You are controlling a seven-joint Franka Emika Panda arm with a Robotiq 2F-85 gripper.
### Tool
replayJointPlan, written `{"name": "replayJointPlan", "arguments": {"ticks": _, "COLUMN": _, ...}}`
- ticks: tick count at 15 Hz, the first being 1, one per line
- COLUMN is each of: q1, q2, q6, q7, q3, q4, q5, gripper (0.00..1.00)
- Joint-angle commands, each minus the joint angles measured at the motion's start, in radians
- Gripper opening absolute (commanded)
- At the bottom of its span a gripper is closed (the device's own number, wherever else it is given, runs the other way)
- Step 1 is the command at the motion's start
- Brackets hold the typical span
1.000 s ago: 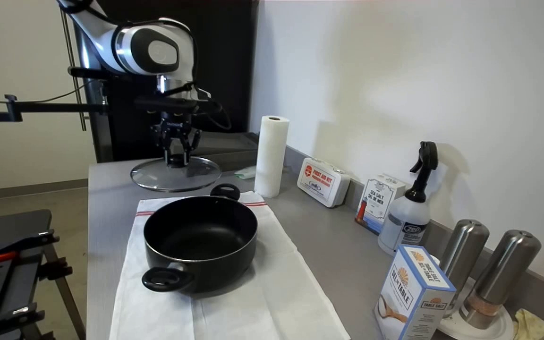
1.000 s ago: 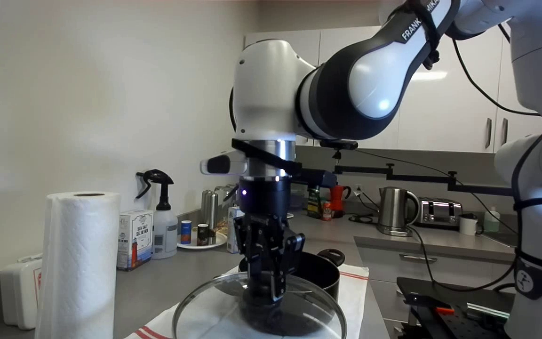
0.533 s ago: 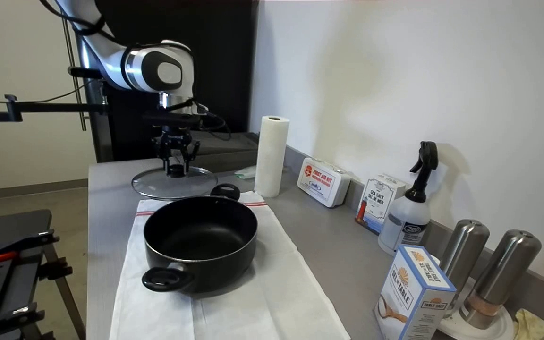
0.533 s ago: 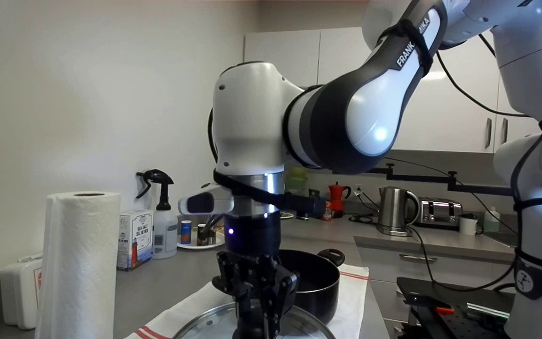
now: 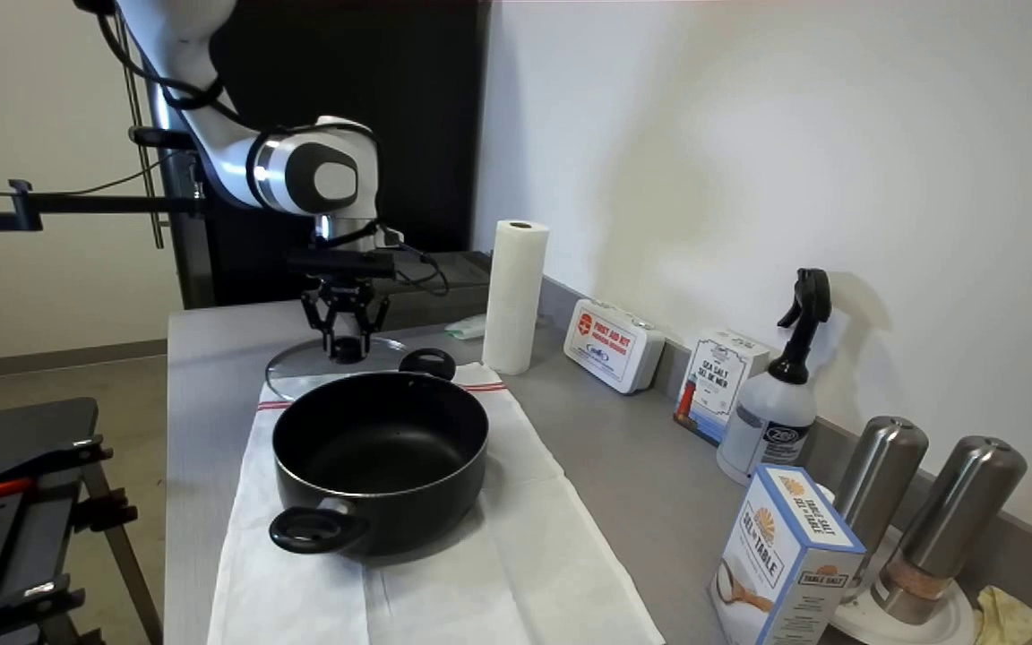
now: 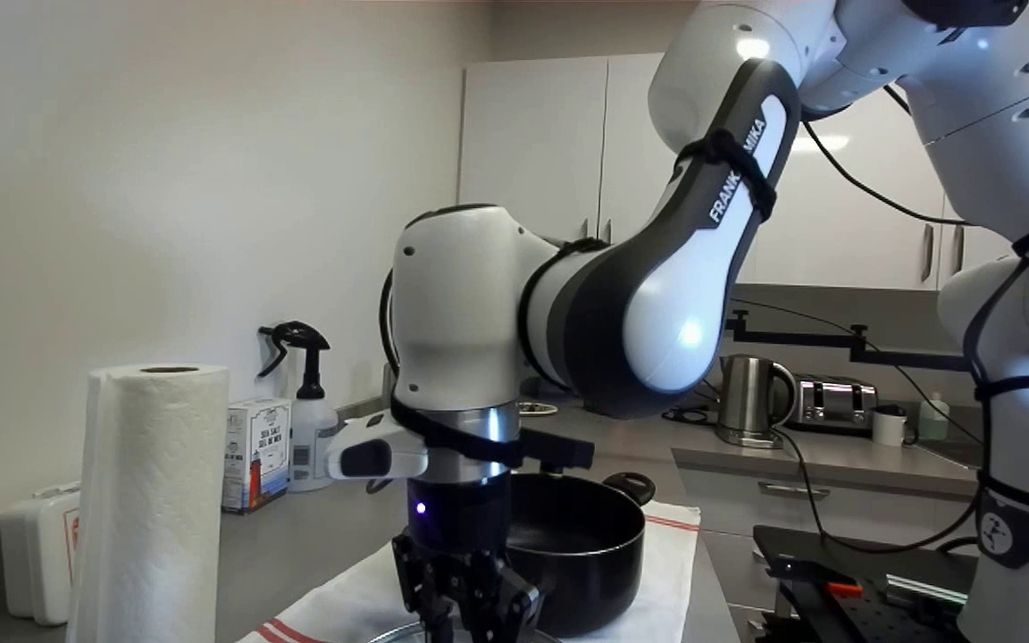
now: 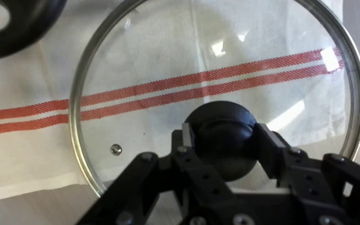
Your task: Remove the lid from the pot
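I have the hand (image 7: 224,132) clamped on the knob (image 7: 225,142) of the lid (image 7: 214,82); in an exterior view the lid is at eleven o'clock from the uncovered pot (image 5: 404,515), which stands on a white cloth (image 5: 538,564); paper roll (image 5: 516,297) at one o'clock.

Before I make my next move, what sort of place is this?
Most likely a kitchen, though whether in a home or an office I can't tell. In an exterior view, a kettle stands beside a toaster, with white cupboards above them.
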Motion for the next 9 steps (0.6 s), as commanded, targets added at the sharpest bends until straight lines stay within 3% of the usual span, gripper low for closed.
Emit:
{"name": "replayJointPlan", "arguments": {"ticks": 1, "q1": 0.005, "q2": 0.053, "q6": 0.09, "q7": 0.001, "q3": -0.033, "q4": 0.009, "q5": -0.085, "gripper": 0.25}}
{"name": "replayJointPlan", "arguments": {"ticks": 6, "q1": 0.001, "q2": 0.078, "q6": 0.136, "q7": -0.002, "q3": -0.044, "q4": -0.002, "q5": -0.125, "gripper": 0.25}}
{"name": "replayJointPlan", "arguments": {"ticks": 7, "q1": -0.002, "q2": 0.074, "q6": 0.133, "q7": -0.005, "q3": -0.041, "q4": -0.004, "q5": -0.122, "gripper": 0.62}}
{"name": "replayJointPlan", "arguments": {"ticks": 8, "q1": -0.006, "q2": 0.071, "q6": 0.13, "q7": -0.009, "q3": -0.037, "q4": -0.005, "q5": -0.116, "gripper": 0.76}}
{"name": "replayJointPlan", "arguments": {"ticks": 9, "q1": -0.014, "q2": 0.067, "q6": 0.123, "q7": -0.019, "q3": -0.03, "q4": -0.006, "q5": -0.108, "gripper": 0.82}}
